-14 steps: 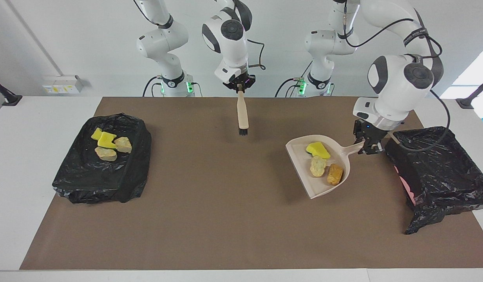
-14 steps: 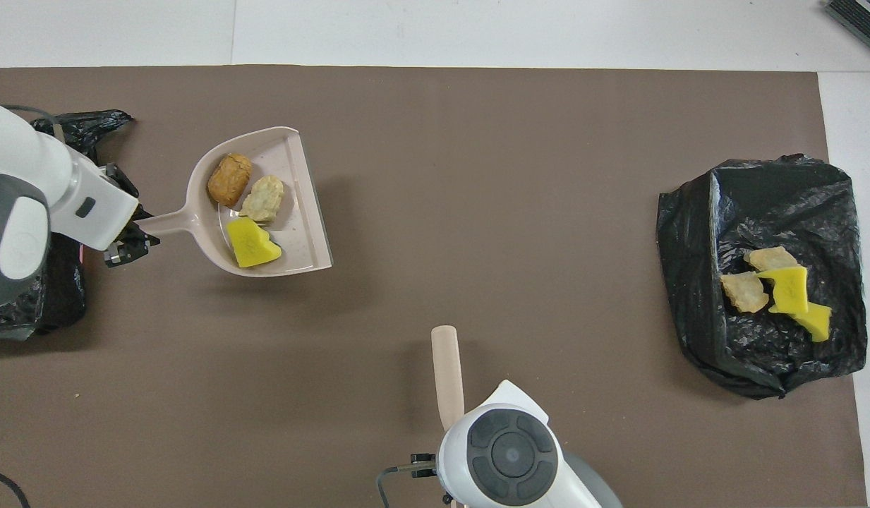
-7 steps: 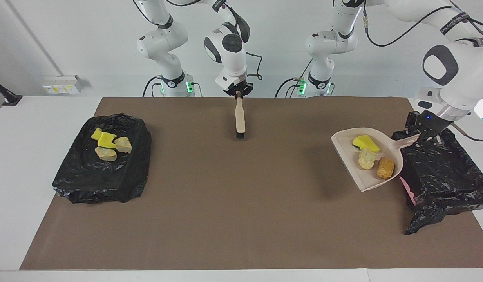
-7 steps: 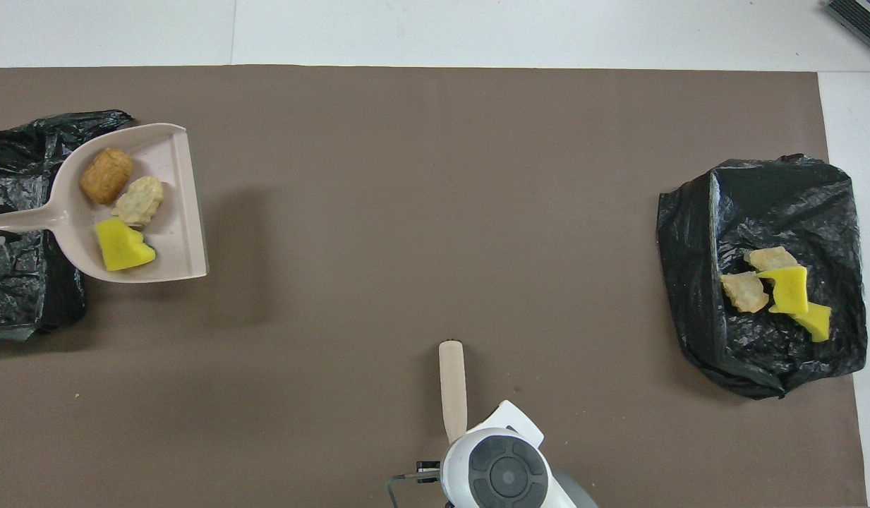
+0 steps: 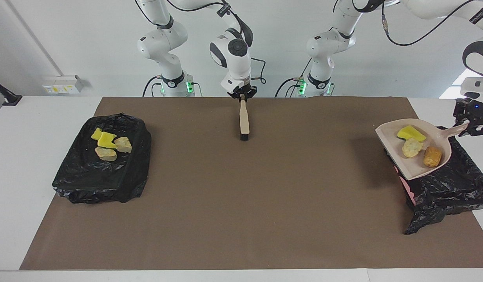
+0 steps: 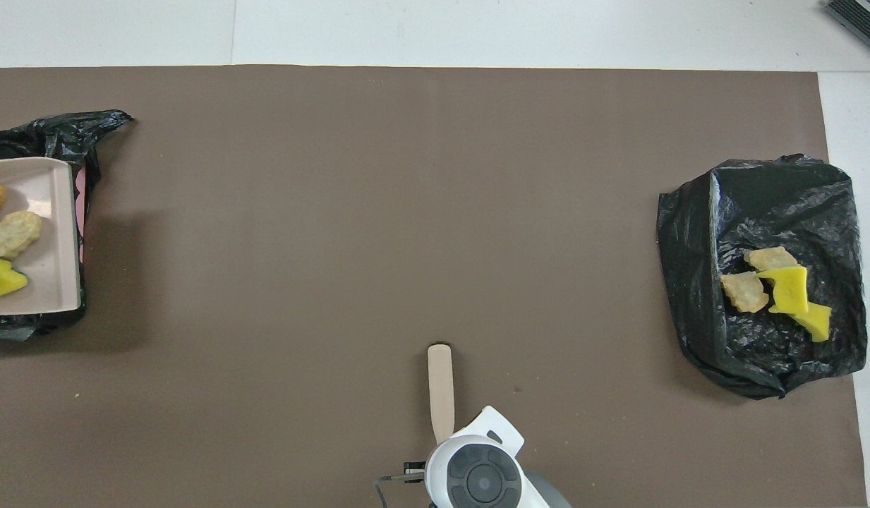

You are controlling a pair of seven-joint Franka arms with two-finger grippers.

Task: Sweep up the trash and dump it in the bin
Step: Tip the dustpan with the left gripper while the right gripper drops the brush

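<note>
On the desk [image 5: 241, 219], four yellow and tan trash lumps [image 5: 108, 144] lie on a crinkled black bag [image 5: 100, 176]. At centre the right tool [image 5: 241, 95] grips a hanging beige brush [image 5: 244, 119]. The left tool [image 5: 471, 127], clamped on the smooth beige dustpan [image 5: 402, 166] with three lumps [image 5: 417, 143], has carried it over the black-lined bin [image 5: 449, 188].

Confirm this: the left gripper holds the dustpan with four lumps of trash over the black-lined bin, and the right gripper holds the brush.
Not quite: the dustpan carries three lumps, not four, as the facing view shows. The left gripper does hold it over the black-lined bin, and the right gripper holds the brush.
</note>
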